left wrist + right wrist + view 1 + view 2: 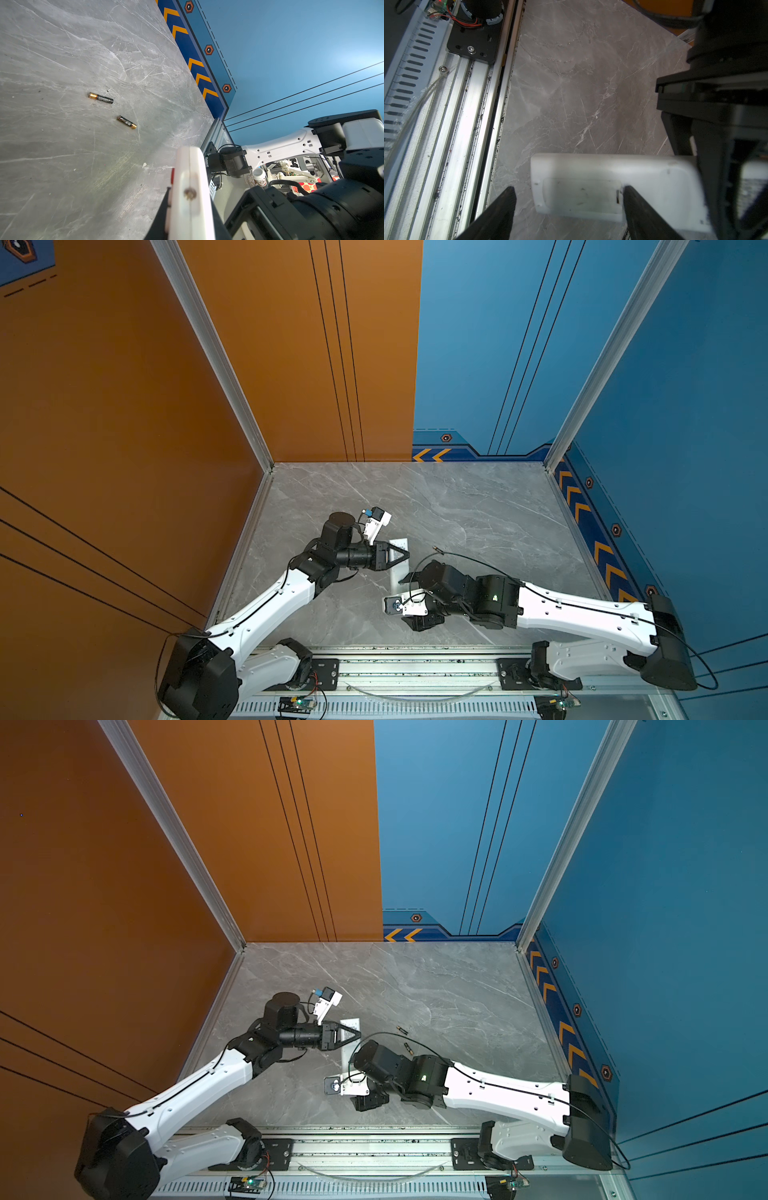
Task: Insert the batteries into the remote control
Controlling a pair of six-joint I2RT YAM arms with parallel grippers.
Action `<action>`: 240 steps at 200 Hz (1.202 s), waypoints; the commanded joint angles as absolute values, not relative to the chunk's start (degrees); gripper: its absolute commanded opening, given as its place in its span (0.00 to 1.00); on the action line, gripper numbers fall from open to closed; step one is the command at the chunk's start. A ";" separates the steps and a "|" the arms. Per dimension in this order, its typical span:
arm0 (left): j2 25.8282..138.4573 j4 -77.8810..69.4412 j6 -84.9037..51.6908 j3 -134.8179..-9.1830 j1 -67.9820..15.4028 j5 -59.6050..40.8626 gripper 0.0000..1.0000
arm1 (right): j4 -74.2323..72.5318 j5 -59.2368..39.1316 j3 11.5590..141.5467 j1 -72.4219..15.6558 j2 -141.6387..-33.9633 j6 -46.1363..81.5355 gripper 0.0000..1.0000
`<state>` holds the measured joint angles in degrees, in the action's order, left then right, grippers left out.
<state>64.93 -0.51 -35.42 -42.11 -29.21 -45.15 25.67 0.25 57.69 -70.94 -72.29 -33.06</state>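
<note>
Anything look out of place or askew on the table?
Nothing damaged or spilled. The batteries lie loose and apart on the table; the remote control is held by the left end effector, cover apparently shut.

The left arm (pixel 266 605) reached inward toward the middle, its left gripper (pixel 402 554) pointing to the right with jaws clamped. The right arm (pixel 582 610) reached leftward with its wrist folded down. In the right wrist view, the right gripper (pixel 569 188) stood with jaws apart.
</note>
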 commanded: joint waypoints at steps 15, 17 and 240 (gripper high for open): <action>62.93 -2.81 -34.85 -43.68 -29.00 -46.42 0.00 | 30.76 -2.47 57.83 -71.63 -72.80 -32.86 0.78; 62.93 -2.81 -34.82 -43.68 -29.00 -46.41 0.00 | 30.76 -2.53 57.83 -71.63 -72.80 -32.87 0.78; 62.58 -1.32 -34.04 -43.79 -29.00 -45.69 0.00 | 30.86 -3.56 57.48 -72.50 -71.84 -32.96 0.77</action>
